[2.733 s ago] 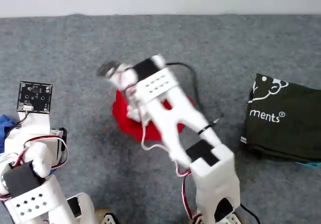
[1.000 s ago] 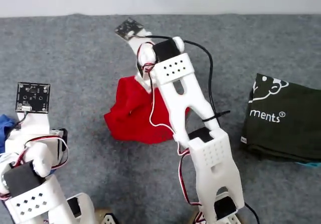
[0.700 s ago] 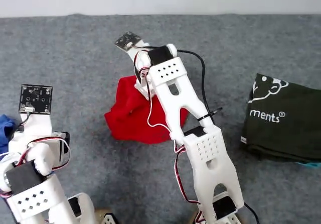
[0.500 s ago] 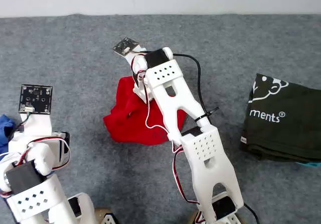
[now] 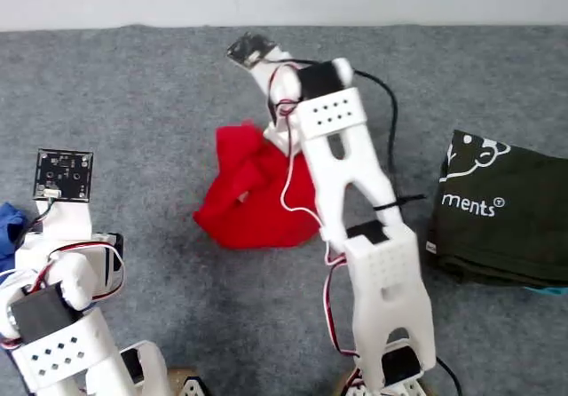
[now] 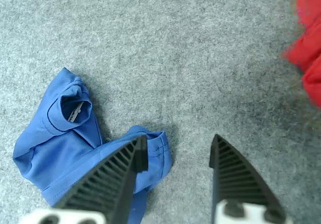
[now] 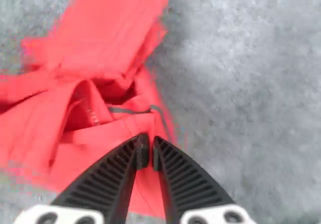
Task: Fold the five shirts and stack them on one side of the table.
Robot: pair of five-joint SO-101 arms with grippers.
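A crumpled red shirt [image 5: 253, 196] lies mid-table on the grey cloth. My right gripper [image 5: 280, 136] is over its far right edge. The right wrist view has that gripper [image 7: 145, 149] shut on a fold of the red shirt [image 7: 100, 78] near the collar. A crumpled blue shirt [image 6: 75, 148] lies under my left gripper [image 6: 178, 151], which hangs open above the table with nothing between its fingers. The blue shirt [image 5: 7, 227] peeks out at the left edge beside the left arm. Folded dark green shirts [image 5: 501, 205] are stacked at the right.
A light blue edge [image 5: 548, 291] shows beneath the dark green stack. The grey table cover [image 5: 133, 85] runs to a pale wall at the back. A corner of the red shirt [image 6: 307, 53] reaches the left wrist view's edge.
The right arm swung to the right and slightly back, pulling the red shirt with it, so the shirt now lies farther right and is bunched differently. The left arm stayed put.
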